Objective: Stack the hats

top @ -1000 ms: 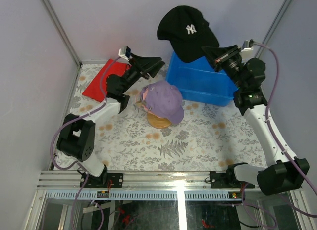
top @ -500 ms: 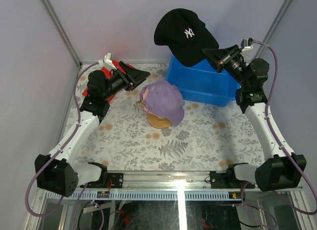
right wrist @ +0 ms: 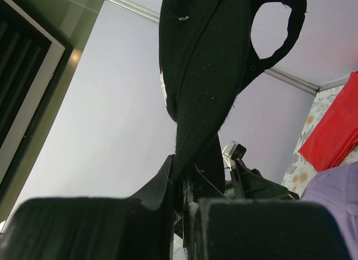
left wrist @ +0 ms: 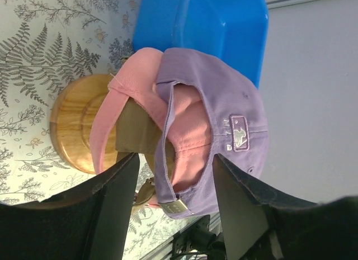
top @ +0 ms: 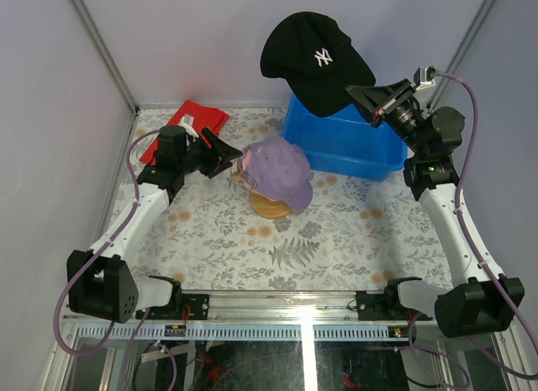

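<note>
Up at twelve o'clock in the overhead view, the black cap (top: 315,59) hangs high in the air above the blue bin (top: 340,143), white logo facing the camera. The right gripper (top: 371,103) is clamped tight on its edge from the four o'clock side, and the right wrist view confirms it, with black fabric pinched hard between the closed jaws. At the middle of the floral table cover (top: 336,240) stands the wooden stand (top: 269,208), with the purple cap (top: 277,168) on top. The left wrist camera shows the pink cap (left wrist: 128,75) nested under the purple one, and a tan-olive layer (left wrist: 131,134) beneath that. The left gripper (top: 225,155) sits at nine o'clock of the stack, jaws apart, with the purple cap's back opening and strap just in front of the gap. Whether a finger touches the fabric, I can't tell. The red cloth (top: 197,120) lies flat at ten o'clock, behind the left arm.
</note>
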{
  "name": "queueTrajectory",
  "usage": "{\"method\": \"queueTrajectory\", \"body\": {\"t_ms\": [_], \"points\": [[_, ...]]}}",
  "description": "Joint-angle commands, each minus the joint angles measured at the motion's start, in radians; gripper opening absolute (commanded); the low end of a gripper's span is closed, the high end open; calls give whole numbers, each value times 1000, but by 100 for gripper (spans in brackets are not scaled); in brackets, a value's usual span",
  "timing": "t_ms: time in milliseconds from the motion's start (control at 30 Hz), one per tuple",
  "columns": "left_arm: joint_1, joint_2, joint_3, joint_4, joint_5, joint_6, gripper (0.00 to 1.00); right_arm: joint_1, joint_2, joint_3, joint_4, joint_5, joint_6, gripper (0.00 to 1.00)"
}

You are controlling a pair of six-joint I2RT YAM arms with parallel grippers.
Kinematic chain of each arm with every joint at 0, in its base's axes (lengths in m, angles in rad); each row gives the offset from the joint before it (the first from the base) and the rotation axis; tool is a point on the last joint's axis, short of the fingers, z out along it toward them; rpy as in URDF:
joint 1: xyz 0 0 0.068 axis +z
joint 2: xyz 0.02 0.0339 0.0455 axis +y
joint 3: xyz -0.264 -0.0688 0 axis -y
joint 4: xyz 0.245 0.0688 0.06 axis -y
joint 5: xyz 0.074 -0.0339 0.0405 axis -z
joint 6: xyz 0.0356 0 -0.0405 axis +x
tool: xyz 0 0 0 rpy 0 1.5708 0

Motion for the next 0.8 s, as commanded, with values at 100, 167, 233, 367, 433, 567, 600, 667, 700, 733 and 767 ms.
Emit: {"method": "queueTrajectory", "body": {"t_ms": [100,167,233,367,433,567,600,667,700,733,767], "points": [[4,11,-7,-51,-3,56,54,-6,-53,-11,62,-14,-11,0],[4,13,-11,-52,3,58,54,-7,-55,-13,64,-12,-10,0],[4,15,-11,-51,2,57,54,-6,-57,-15,66,-13,-9,0],[2,15,-14,-33,8,43,54,-7,-61,-20,63,-15,-11,0],[2,22,-15,-25,13,37,54,-7,-65,-26,60,-15,-13,0],[-2,44,-11,-10,24,26,52,-8,-74,-34,59,-12,-15,0],[-6,50,-11,-6,23,23,51,-9,-76,-36,57,-11,-14,0],[-12,57,-13,7,23,15,48,-8,-79,-39,56,-10,-15,0],[-14,61,-14,13,23,10,47,-10,-80,-39,54,-11,-17,0],[-16,65,-16,19,21,5,45,-9,-81,-40,53,-11,-18,0],[-18,70,-19,25,21,1,44,-9,-82,-38,53,-11,-19,0]]}}
